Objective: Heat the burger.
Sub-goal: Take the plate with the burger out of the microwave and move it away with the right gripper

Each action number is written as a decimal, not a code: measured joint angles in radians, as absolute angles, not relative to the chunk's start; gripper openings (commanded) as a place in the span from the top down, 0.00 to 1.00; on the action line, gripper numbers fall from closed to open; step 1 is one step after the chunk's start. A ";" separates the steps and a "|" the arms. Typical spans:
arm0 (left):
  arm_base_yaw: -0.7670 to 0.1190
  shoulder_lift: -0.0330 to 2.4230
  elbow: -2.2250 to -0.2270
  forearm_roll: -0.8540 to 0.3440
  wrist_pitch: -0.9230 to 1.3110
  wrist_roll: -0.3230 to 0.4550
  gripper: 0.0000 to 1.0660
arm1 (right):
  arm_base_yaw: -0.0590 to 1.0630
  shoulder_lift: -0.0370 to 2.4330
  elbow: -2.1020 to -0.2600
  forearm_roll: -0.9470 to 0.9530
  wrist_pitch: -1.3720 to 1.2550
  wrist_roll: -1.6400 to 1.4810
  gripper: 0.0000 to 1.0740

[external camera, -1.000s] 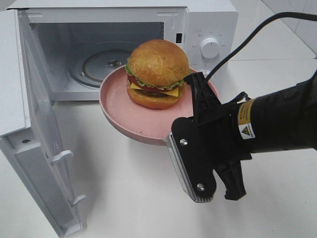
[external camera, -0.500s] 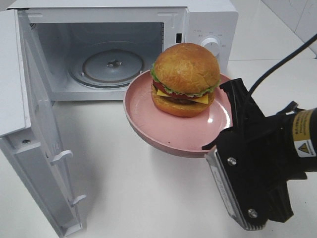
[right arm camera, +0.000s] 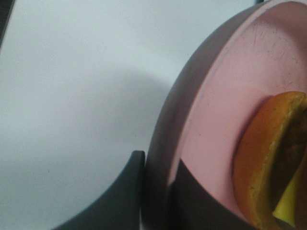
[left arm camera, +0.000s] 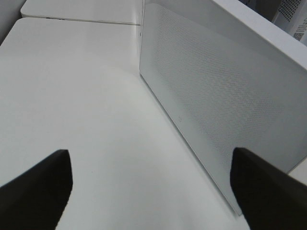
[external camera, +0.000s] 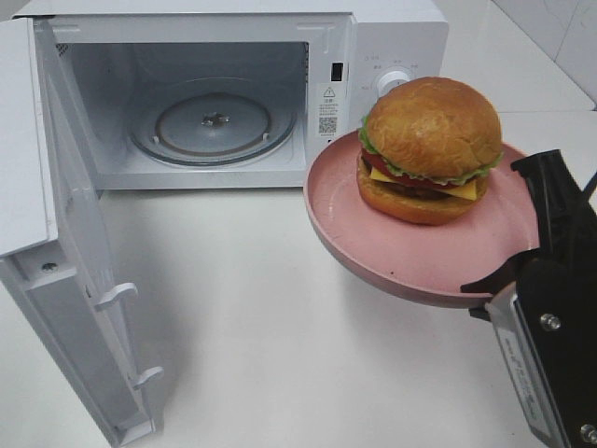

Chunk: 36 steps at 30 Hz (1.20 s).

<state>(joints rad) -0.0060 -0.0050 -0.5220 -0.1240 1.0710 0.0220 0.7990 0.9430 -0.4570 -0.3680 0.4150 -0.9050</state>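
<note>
**Burger on a pink plate held beside the open microwave**

The burger (external camera: 431, 149) sits on a round pink plate (external camera: 373, 229), glossy bun on top, with lettuce, tomato, a cheese slice and a dark patty showing at its side. The plate is lifted clear of the white table (external camera: 280, 327) and hangs tilted in front of the microwave's control panel, near the white dial (external camera: 390, 82). The right gripper (right arm camera: 156, 191) is clamped on the plate's rim: in the right wrist view one dark finger (right arm camera: 120, 196) lies against the outside of the rim and the other presses on the inner face, close to the bun's lower half. In the high view the black gripper body meets the plate at its right edge.

The microwave (external camera: 382, 28) stands with its door (external camera: 75, 280) swung fully open to the left; the glass turntable (external camera: 213, 123) lies bare inside the cavity. The left gripper (left arm camera: 148, 191) has its jaws spread wide with nothing between them, above the table beside the microwave's open door.
</note>
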 measured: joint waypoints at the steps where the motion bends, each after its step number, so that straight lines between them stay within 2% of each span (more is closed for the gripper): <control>1: -0.006 -0.005 -0.522 -0.124 1.071 0.022 0.23 | 0.799 0.943 -0.457 -0.368 0.415 -0.905 1.00; 20: -0.006 -0.005 -0.522 -0.124 1.071 0.022 0.23 | 0.799 0.761 -0.457 -0.557 0.707 -0.602 1.00; 36: -0.006 -0.005 -0.522 -0.124 1.071 0.022 0.23 | 0.799 0.761 -0.457 -0.718 0.888 -0.078 1.00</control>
